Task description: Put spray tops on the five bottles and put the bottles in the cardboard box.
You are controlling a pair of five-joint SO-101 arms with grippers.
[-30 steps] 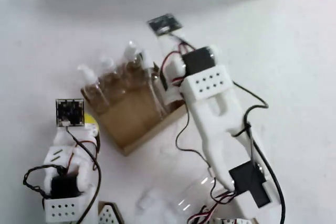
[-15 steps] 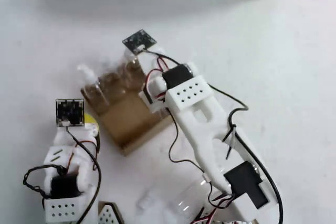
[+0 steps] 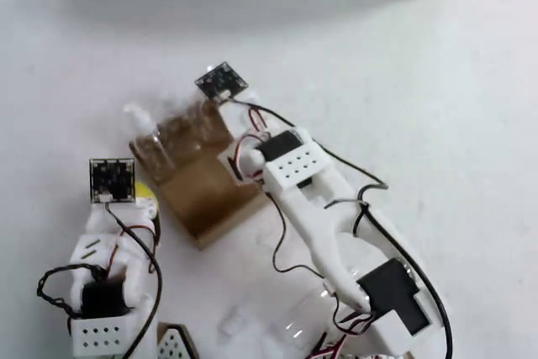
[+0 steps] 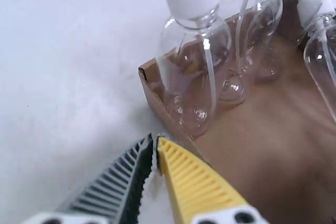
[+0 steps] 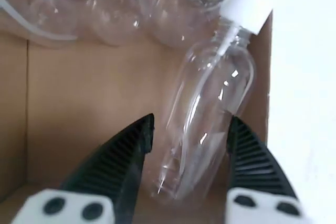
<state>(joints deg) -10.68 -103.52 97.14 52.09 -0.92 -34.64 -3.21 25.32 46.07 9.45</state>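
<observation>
My right gripper point(image 5: 190, 129) is over the brown cardboard box point(image 5: 79, 103), jaws spread wide, w/ one clear plastic bottle with white spray top point(image 5: 210, 103) between them. This bottle leans, its top toward the upper right of the frame, close to the box wall. I cannot tell if a jaw touches it. Other clear bottles point(image 5: 105, 14) are along the top of the frame, also inside the box. My left gripper point(image 4: 155, 144), grey & yellow jaws pressed together on nothing, is over the white table point(image 4: 63, 51), bottom centre of the frame, just beside a box corner
</observation>
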